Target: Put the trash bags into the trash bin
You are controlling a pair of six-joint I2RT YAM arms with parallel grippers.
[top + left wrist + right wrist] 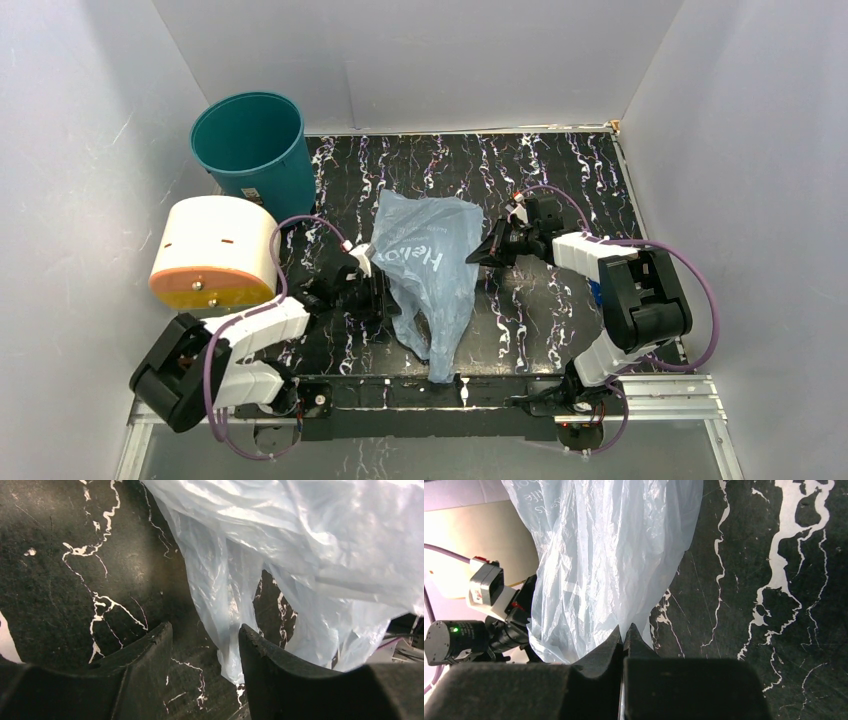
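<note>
On my far left the white side wall (pixel 70 200) closes me in. The teal trash bin (pixel 268 178) stands upright in the back left corner, close to that wall, its mouth open. Just in front of the bin a cream cylinder (pixel 215 240) with an orange end lies on its side, crowding the strip between the bin and my left arm.

My left gripper (pixel 205 630) hangs low over the black marbled table (pixel 570 190) at the bag's left edge. Its fingers are parted and a loose fold of film dips into the gap beside one of them, but nothing is squeezed.

The trash bag (pixel 425 255) sits crumpled mid-table between both grippers, well apart from the bin. Its tail trails toward the near rail.

My right gripper (pixel 624 630) is clenched, its tips pressed together on the bag's right edge. Beyond it, open marbled table runs to the right wall (pixel 740 180).
</note>
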